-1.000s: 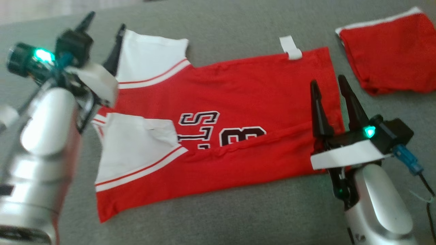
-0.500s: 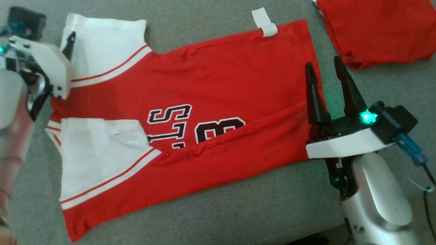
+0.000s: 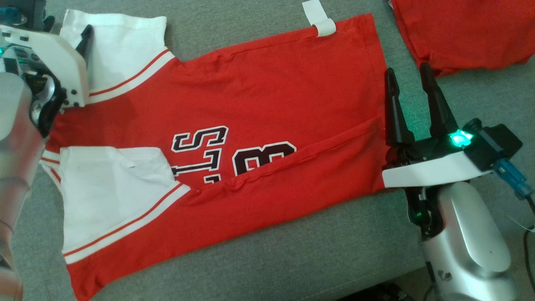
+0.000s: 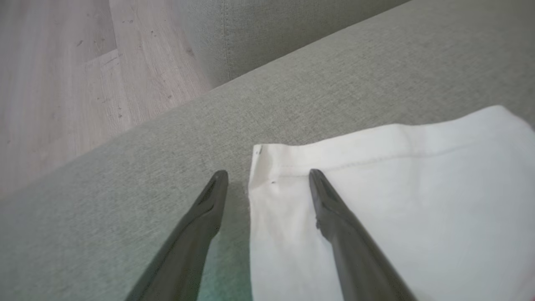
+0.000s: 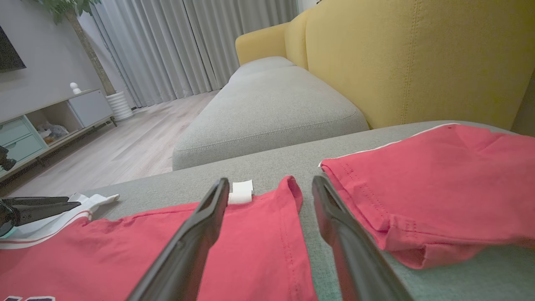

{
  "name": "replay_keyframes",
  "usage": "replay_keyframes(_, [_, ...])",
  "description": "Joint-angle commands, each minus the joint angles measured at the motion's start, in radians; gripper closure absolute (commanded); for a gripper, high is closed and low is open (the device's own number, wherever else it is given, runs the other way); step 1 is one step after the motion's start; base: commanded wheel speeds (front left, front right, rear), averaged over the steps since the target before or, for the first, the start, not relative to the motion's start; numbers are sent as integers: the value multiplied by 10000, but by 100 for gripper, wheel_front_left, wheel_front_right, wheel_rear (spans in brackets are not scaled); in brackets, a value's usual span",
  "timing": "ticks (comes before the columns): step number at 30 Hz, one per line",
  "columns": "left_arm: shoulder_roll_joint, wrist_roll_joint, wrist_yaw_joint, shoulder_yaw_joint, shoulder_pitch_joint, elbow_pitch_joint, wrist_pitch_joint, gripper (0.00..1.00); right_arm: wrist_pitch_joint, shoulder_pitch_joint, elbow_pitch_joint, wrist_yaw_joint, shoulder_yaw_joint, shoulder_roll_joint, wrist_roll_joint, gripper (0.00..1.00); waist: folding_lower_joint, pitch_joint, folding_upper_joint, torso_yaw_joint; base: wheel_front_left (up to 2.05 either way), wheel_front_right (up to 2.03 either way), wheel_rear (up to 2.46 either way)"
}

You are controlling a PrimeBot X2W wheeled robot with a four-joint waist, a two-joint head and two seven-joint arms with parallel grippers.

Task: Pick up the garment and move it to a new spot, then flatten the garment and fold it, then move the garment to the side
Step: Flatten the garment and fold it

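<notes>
both my grippers spread at opposite ends of the jersey
the red jersey (image 3: 250,96) lies flat on the grey cushion (image 3: 292,251), one long edge folded over its print. my left gripper (image 4: 267,173), fingers apart, has one finger over the jersey's white sleeve (image 4: 397,188) corner. my right gripper (image 3: 407,69), fingers apart, is at the jersey's hem, between the jersey and a second red garment (image 3: 459,33).

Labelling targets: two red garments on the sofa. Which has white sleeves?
The jersey spread out mid-frame, with black lettering. The other red garment, upper right in the head view, is folded and shows no sleeves.
</notes>
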Motion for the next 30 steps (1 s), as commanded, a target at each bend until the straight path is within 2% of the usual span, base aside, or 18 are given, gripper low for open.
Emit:
replay_keyframes(1, [359,-262,16,74,-277,-264,142,0,-106,-132,-260,-7,115,-35,70,0,1,-2,0,13,0,0,0])
replay_keyframes(2, [378,-454,16,-63,-258,-375,247,23,-107,-134,-242,-7,88,-35,59,0,1,2,0,26,0,0,0])
replay_keyframes(4, [418,-861,16,-295,-223,-595,439,95,-107,-138,-200,-7,41,-35,5,0,1,6,0,69,0,0,0])
replay_keyframes(5, [457,-1012,16,-402,-223,-692,457,100,-107,-142,-178,-7,16,-35,-26,0,1,-5,0,100,0,0,0])
replay_keyframes(9, [531,-1284,16,-695,-269,-846,-89,100,-107,-175,-82,-7,-150,-35,-232,0,1,-211,0,309,0,0,0])
replay_keyframes(19, [-119,-1263,16,-1161,482,-1330,-2874,100,112,-295,780,-7,-948,-38,-1852,0,1,-1629,0,1502,0,0,0])
replay_keyframes(23, [-113,-1413,16,-1552,1093,-2171,-3013,100,1052,-724,1272,-7,-1398,-305,-2324,0,1,-1931,0,2082,0,0,0])
replay_keyframes(27, [29,-1508,30,-1712,1414,-3297,-2998,100,2410,-1424,2031,-7,-1746,-758,-1981,0,1,-1966,0,2589,0,0,0])
replay_keyframes(30, [79,-1422,121,-1815,1552,-3853,-2981,100,3010,-1844,2578,-7,-1951,-1041,-1835,0,1,-1931,0,2753,0,0,0])
